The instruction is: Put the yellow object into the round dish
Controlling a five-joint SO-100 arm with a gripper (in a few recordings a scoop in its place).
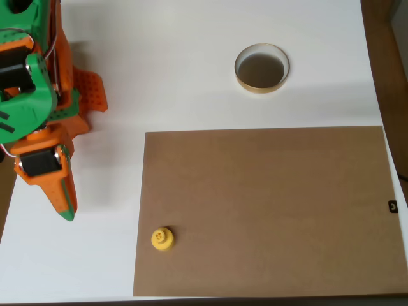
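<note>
The yellow object (163, 239) is a small round piece with a knob on top. It stands near the lower left corner of a brown board (274, 210). The round dish (262, 68), pale-rimmed and dark inside, sits on the white table beyond the board's far edge, with nothing in it. My orange and green arm is at the left edge. Its gripper (65, 213) points toward the picture's bottom, the fingers together in one tapered tip with nothing between them. It is left of the yellow piece and a little above it in the picture, well apart from it.
The white table (191, 57) extends around the board. A dark strip of floor or wall runs along the right edge (392, 64). A small black mark (393, 206) sits at the board's right edge.
</note>
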